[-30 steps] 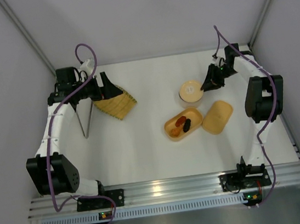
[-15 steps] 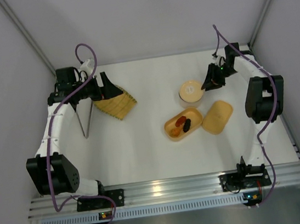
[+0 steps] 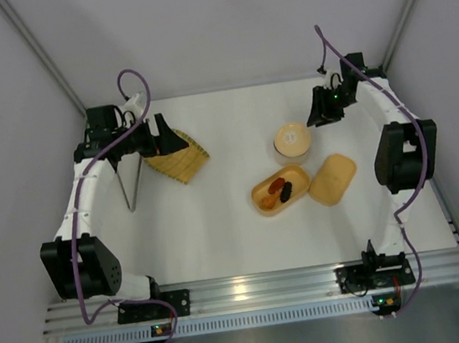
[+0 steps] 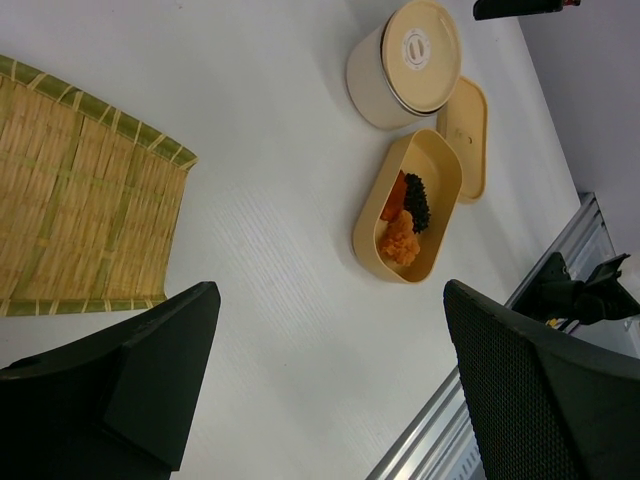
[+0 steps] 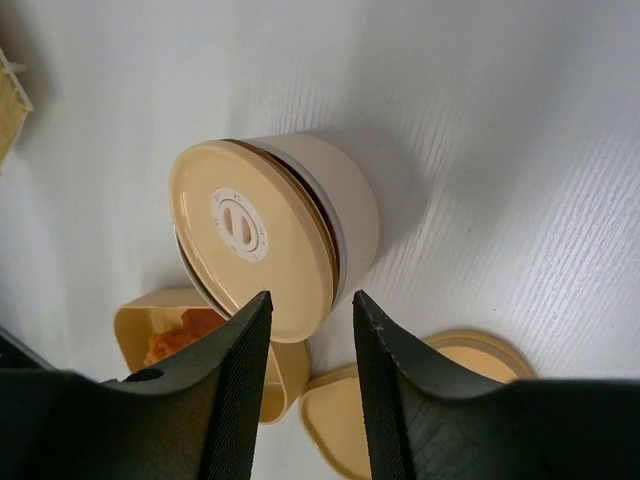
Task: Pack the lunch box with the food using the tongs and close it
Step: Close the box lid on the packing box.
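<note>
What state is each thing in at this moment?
Oblong tan-orange plastic lunch box: open, food inside.
Flat oblong matching lid: off, lying beside the box.
Round cream bowl with tan lid: closed.
Slim silver metal tongs: lying loose, unheld.
Left gripper: open, empty.
Right gripper: open, empty.

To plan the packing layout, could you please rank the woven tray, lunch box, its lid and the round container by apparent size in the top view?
1. woven tray, largest, though partly covered.
2. lunch box and lid, too alike to rank.
3. round container, smallest.
</note>
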`<state>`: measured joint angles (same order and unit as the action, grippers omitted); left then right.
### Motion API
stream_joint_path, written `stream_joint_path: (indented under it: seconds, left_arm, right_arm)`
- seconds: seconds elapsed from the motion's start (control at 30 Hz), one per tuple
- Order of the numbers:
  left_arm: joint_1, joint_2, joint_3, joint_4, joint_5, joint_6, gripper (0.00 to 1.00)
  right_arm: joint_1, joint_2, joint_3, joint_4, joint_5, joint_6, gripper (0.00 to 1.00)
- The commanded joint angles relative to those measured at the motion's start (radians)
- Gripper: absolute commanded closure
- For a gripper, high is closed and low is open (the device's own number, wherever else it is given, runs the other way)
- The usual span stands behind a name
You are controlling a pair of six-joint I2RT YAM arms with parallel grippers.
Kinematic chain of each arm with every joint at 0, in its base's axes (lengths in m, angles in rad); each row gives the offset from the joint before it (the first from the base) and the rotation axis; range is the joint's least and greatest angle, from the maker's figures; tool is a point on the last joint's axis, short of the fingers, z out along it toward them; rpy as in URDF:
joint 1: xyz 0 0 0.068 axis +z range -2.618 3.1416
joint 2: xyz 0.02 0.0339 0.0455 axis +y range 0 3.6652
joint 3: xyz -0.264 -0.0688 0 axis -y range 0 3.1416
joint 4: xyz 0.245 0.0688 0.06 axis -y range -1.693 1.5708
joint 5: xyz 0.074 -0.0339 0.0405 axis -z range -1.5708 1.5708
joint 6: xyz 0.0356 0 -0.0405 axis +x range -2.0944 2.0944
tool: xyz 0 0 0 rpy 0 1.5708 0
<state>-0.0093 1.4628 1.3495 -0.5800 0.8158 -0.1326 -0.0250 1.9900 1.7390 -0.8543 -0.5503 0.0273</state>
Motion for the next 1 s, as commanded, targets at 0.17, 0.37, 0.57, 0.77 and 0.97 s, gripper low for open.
stream_joint_path:
  seconds: [0.17, 0.37, 0.57, 0.77, 0.97]
  left_arm:
    - [0.002, -0.050, -0.038, -0.018, -0.007, 0.060, 0.02]
    - [0.002, -0.078, -0.049, -0.012, -0.007, 0.068, 0.02]
    - [0.002, -0.084, -0.053, -0.017, -0.003, 0.074, 0.02]
    - [0.002, -0.088, -0.056, -0.014, -0.007, 0.076, 0.02]
    - [0.002, -0.081, -0.050, -0.012, -0.007, 0.074, 0.02]
  right_arm:
    - [0.115, -0.039, 0.063, 0.021, 0.177, -0.124, 0.64]
    - [0.134, -0.028, 0.067, 0.031, 0.257, -0.118, 0.65]
    - [0.143, -0.010, 0.063, 0.040, 0.270, -0.119, 0.65]
    - [0.143, 0.006, 0.067, 0.038, 0.263, -0.132, 0.69]
    - [0.145, 0.030, 0.067, 0.029, 0.236, -0.118, 0.70]
